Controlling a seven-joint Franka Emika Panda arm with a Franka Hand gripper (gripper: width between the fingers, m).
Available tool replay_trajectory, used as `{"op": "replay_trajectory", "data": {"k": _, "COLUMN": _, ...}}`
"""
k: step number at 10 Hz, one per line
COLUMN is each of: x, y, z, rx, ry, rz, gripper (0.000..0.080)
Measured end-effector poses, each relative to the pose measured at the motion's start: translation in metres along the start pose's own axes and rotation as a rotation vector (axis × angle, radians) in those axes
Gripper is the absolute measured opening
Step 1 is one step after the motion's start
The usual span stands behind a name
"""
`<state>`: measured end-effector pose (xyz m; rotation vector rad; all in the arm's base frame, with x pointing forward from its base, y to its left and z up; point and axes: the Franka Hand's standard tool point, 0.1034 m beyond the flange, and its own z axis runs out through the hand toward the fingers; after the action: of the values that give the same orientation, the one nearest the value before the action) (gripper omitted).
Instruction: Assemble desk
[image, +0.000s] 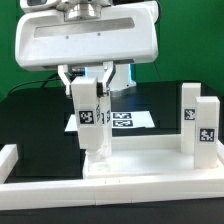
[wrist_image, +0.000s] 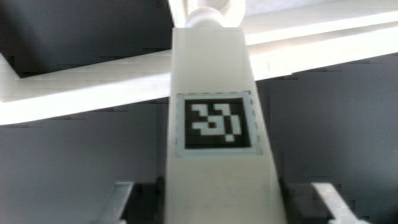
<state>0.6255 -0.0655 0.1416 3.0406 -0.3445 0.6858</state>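
Note:
The desk's white tabletop (image: 150, 168) lies flat at the front, rim up. Two tagged square legs (image: 189, 115) (image: 206, 130) stand upright at its corner on the exterior view's right. A third tagged leg (image: 88, 120) is held tilted with its lower end at the tabletop's corner on the exterior view's left. My gripper (image: 90, 82) is shut on this leg's upper part, one finger on each side. In the wrist view the leg (wrist_image: 217, 90) runs away from me between the fingers (wrist_image: 128, 200) of the gripper (wrist_image: 222, 205), down toward the tabletop (wrist_image: 80, 95).
The marker board (image: 128, 122) lies on the black table behind the tabletop. A long low white border bar (image: 110, 197) runs along the front, and another (image: 10, 157) stands at the exterior view's left. A green wall is behind.

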Motion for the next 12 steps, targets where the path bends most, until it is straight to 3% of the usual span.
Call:
{"op": "replay_trajectory", "data": {"k": 5, "x": -0.003, "y": -0.019, "z": 0.003, "rx": 0.002, "ry": 0.02, "rz": 0.027, "gripper": 0.029}}
{"op": "replay_trajectory", "data": {"k": 8, "x": -0.013, "y": -0.015, "z": 0.008, "rx": -0.005, "ry": 0.002, "rz": 0.027, "gripper": 0.029}}
{"op": "replay_trajectory", "data": {"k": 12, "x": -0.014, "y": -0.007, "z": 0.01, "rx": -0.013, "ry": 0.001, "rz": 0.035, "gripper": 0.029}}
